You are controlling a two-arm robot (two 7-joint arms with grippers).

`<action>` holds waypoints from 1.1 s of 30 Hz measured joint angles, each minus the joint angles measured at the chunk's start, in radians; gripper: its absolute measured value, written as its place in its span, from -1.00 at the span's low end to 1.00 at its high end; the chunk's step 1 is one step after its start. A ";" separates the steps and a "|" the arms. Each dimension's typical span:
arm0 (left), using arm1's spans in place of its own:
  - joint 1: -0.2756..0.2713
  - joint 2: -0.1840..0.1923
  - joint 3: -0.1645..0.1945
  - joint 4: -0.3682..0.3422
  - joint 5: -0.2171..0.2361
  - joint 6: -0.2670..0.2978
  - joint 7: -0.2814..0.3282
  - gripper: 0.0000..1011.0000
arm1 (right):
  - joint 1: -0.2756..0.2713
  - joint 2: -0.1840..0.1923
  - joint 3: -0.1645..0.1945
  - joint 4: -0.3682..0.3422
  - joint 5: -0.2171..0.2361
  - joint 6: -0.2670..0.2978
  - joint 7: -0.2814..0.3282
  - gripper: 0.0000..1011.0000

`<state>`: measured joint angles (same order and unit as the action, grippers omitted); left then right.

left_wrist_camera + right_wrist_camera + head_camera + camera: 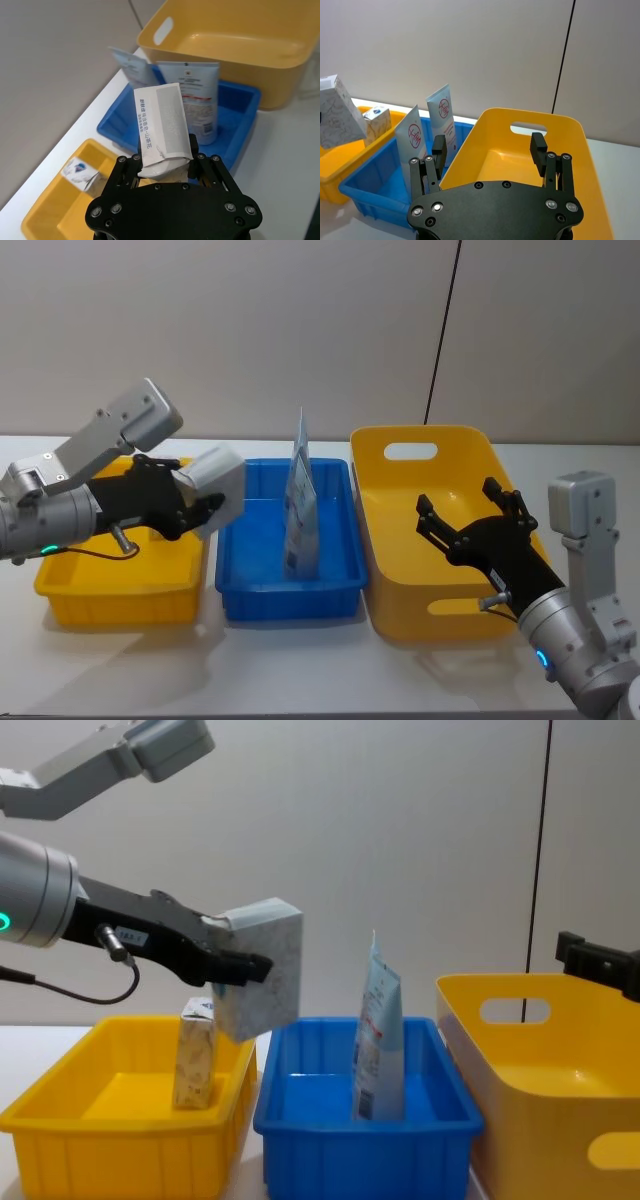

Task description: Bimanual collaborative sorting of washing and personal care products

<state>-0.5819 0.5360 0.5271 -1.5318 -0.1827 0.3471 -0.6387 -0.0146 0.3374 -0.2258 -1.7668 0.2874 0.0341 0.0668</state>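
My left gripper (242, 966) clamps a carton (266, 970), long axis near upright, over small yellow bin's (110, 1152) edge; right gripper (462, 502) spread wide above large yellow bin (400, 612).

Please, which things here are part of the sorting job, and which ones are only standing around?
Part of the job:
- carton gripped in the left hand
- second carton standing in the small yellow bin
- two tubes upright in the blue bin
- open right hand over the large yellow bin

Only around:
- dark vertical line on the wall
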 joint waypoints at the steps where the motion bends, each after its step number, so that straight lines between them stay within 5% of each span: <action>1: -0.005 0.003 0.006 0.000 -0.004 -0.009 -0.019 -0.23 | 0.000 0.000 0.000 0.000 0.000 0.000 0.000 0.98; 20: -0.080 0.002 0.093 0.047 -0.061 -0.115 -0.246 -0.23 | 0.000 0.000 0.000 0.000 0.000 0.000 0.000 0.98; 33: -0.101 -0.022 0.131 0.085 -0.086 -0.153 -0.306 -0.23 | 0.000 0.000 0.000 0.000 0.000 0.000 0.000 0.98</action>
<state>-0.6826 0.5135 0.6582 -1.4466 -0.2689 0.1940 -0.9443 -0.0146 0.3374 -0.2258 -1.7667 0.2874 0.0340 0.0668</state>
